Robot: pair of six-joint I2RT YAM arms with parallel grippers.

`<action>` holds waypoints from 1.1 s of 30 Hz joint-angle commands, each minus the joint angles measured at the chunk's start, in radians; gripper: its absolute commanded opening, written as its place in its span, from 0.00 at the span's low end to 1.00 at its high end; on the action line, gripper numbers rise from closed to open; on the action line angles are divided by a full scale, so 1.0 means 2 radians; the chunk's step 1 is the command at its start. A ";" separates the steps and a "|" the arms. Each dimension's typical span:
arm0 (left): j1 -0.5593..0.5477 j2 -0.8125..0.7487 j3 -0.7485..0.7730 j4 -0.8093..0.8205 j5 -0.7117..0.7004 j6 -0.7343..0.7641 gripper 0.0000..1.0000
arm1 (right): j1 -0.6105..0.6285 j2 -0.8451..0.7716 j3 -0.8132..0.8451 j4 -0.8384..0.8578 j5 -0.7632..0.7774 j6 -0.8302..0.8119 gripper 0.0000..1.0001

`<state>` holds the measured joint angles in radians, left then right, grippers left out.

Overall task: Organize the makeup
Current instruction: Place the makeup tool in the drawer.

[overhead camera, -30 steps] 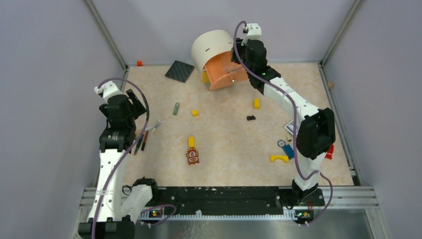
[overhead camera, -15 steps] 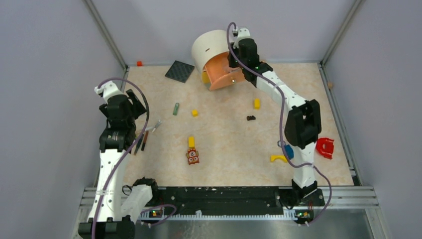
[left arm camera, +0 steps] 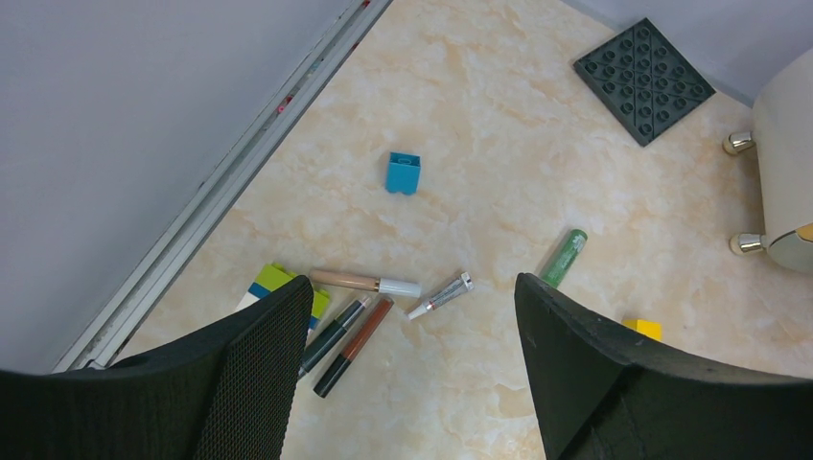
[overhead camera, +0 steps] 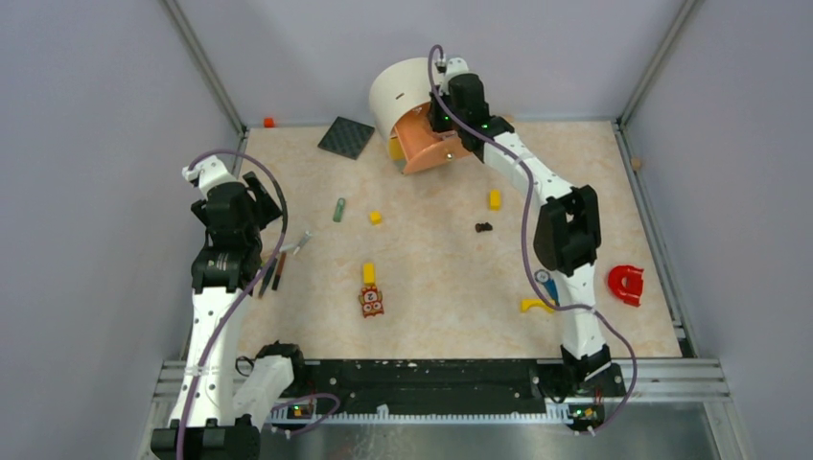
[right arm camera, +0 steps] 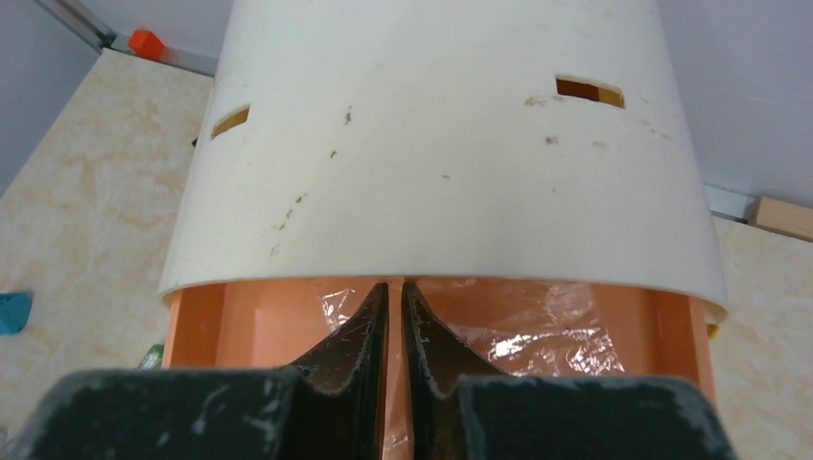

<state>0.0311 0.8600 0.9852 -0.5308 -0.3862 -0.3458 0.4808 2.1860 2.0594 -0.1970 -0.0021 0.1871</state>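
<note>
Under my left gripper point(left arm camera: 412, 287), which hangs open above the table's left side, lies the makeup: a beige tube with a white cap point(left arm camera: 364, 282), a dark pencil point(left arm camera: 331, 337), a brown-red stick point(left arm camera: 359, 340), a small silver tube point(left arm camera: 439, 295), a green tube point(left arm camera: 564, 257) and a white box with green and blue point(left arm camera: 273, 281). The green tube point(overhead camera: 338, 209) also shows from above. My right gripper point(right arm camera: 394, 287) is at the back, at the mouth of the white round container point(right arm camera: 441, 144). Its fingers are shut on a thin strip of the orange drawer point(right arm camera: 575, 326).
A dark grey studded plate point(overhead camera: 346, 137) lies at the back left, a blue block point(left arm camera: 404, 172) near the left rail. Yellow blocks point(overhead camera: 375, 217) point(overhead camera: 494, 198), an owl tile point(overhead camera: 372, 301), a small black item point(overhead camera: 483, 227), a red horseshoe piece point(overhead camera: 625, 284) and a yellow arch point(overhead camera: 537, 305) are scattered about.
My right arm has reached further left to the container's mouth and its jaws have closed. The red piece at the right is now uncovered. The left arm has not moved.
</note>
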 commanded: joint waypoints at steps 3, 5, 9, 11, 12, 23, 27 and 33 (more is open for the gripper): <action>-0.002 -0.003 -0.004 0.018 -0.003 0.003 0.83 | -0.006 0.026 0.057 -0.019 -0.023 -0.001 0.09; -0.002 -0.003 -0.004 0.018 -0.003 0.002 0.83 | -0.006 0.029 0.059 -0.020 -0.023 -0.001 0.09; -0.002 -0.003 -0.004 0.018 -0.003 0.002 0.83 | -0.006 0.032 0.063 -0.024 -0.021 -0.003 0.09; -0.002 -0.003 -0.004 0.018 -0.003 0.002 0.83 | -0.006 0.031 0.064 -0.024 -0.020 -0.004 0.09; -0.002 -0.003 -0.004 0.018 -0.003 0.002 0.83 | -0.006 0.029 0.064 -0.023 -0.021 -0.006 0.09; -0.002 -0.002 -0.004 0.019 -0.001 0.003 0.83 | -0.006 -0.044 0.034 0.023 -0.045 -0.015 0.09; -0.002 -0.002 -0.004 0.019 -0.001 0.003 0.83 | -0.003 -0.074 0.013 0.033 -0.054 -0.016 0.09; -0.002 0.003 -0.007 0.026 0.009 0.007 0.84 | 0.007 -0.131 -0.033 0.039 -0.050 -0.022 0.08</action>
<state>0.0311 0.8600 0.9852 -0.5308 -0.3847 -0.3450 0.4789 2.0552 2.0403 -0.1814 -0.0914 0.1596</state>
